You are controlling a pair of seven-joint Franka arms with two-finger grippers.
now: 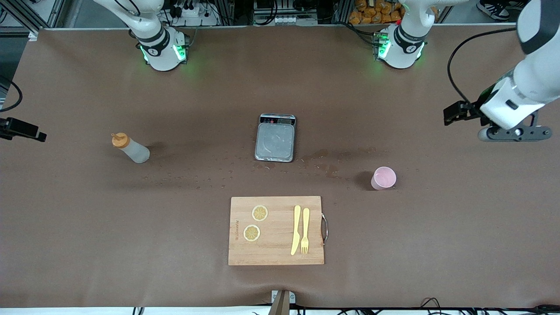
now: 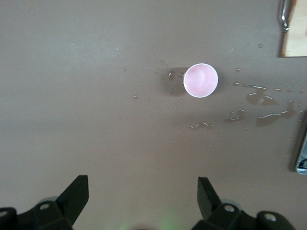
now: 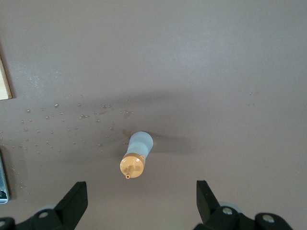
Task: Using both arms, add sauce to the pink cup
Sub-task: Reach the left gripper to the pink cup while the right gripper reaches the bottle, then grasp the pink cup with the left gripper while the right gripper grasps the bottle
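Sauce bottle (image 1: 131, 148) stands upright on the brown bench (image 1: 87, 227) toward the right arm's end, orange nozzle cap (image 3: 132, 166) on, nothing touching it. Pink cup (image 1: 383, 178) stands upright toward the left arm's end, mouth up, looks empty, well apart from the bottle.

Between them, mid-bench: grey scale (image 1: 275, 137) with its tray bare. Nearer the front camera than the scale: wooden cutting board (image 1: 276, 230) carrying two lemon slices (image 1: 260, 213), plus a yellow plastic knife (image 1: 296, 230) and fork (image 1: 305, 230) lying side by side. Water droplets and wet smears (image 1: 326, 162) on the bench between scale and cup, more scattered toward the bottle.

Left pincer (image 2: 143, 194) is up in the air over bare bench at the left arm's end, fingers spread wide, holding nothing; cup sits in its wrist view, apart from the fingers. Right pincer (image 3: 142, 196) is likewise spread wide and empty, high over the bench beside the bottle, no contact.
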